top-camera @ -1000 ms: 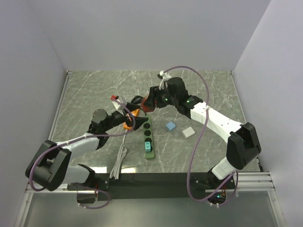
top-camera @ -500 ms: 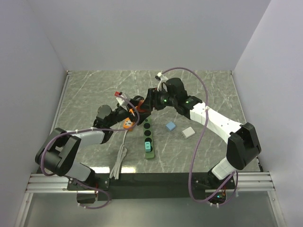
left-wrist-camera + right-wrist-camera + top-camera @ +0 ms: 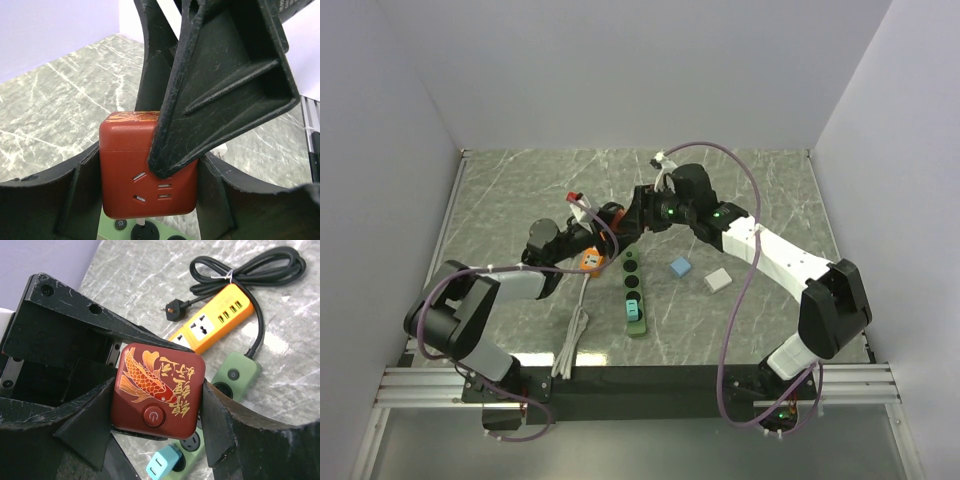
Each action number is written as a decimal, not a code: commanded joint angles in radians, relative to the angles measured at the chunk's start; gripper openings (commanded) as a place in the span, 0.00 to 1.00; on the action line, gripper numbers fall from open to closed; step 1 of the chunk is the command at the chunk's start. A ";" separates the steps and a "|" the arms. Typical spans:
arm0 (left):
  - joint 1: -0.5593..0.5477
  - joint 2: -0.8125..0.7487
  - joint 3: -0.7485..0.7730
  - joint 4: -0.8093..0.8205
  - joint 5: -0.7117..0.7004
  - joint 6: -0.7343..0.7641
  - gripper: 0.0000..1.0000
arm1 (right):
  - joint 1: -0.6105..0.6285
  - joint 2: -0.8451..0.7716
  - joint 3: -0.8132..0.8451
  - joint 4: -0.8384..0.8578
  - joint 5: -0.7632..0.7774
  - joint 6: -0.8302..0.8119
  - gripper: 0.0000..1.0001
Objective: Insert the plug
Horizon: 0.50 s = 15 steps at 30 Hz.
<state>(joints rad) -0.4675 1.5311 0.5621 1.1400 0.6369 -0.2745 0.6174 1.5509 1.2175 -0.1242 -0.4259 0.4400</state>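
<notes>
Grey marble table [image 3: 760, 190] lay between white walls [image 3: 620, 70]. Red plug cube [image 3: 159, 390], without a clear long axis, hung mid-frame above the green power strip [image 3: 633, 295], pins [image 3: 142, 220] pointing down. The left gripper [image 3: 145, 175] and right gripper [image 3: 157, 405] each clamped its sides.

The arms [image 3: 780, 255] have white links, black joints, green lights [image 3: 717, 212], mauve cables [image 3: 736, 300] and scuffed gripper fingers [image 3: 225, 75].

Red rounded-square plastic plug cube [image 3: 159, 390], gold koi print and power button, held aloft over 12 o'clock end of green plastic power strip [image 3: 632, 288]. Strip lies flat, running 12-to-6.
</notes>
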 commanded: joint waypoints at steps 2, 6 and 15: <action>0.010 0.034 0.039 0.075 0.243 -0.012 0.00 | -0.013 -0.067 0.062 0.043 -0.065 -0.046 0.74; 0.049 0.032 0.068 0.032 0.427 -0.031 0.00 | -0.105 -0.153 0.033 0.090 -0.082 -0.069 0.93; 0.081 0.004 0.196 -0.161 0.777 -0.111 0.01 | -0.205 -0.402 -0.218 0.227 -0.436 -0.525 0.94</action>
<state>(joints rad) -0.3889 1.5696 0.6865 0.9844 1.2003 -0.3065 0.3889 1.2194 1.0843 0.0399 -0.6254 0.1741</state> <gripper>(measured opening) 0.645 0.941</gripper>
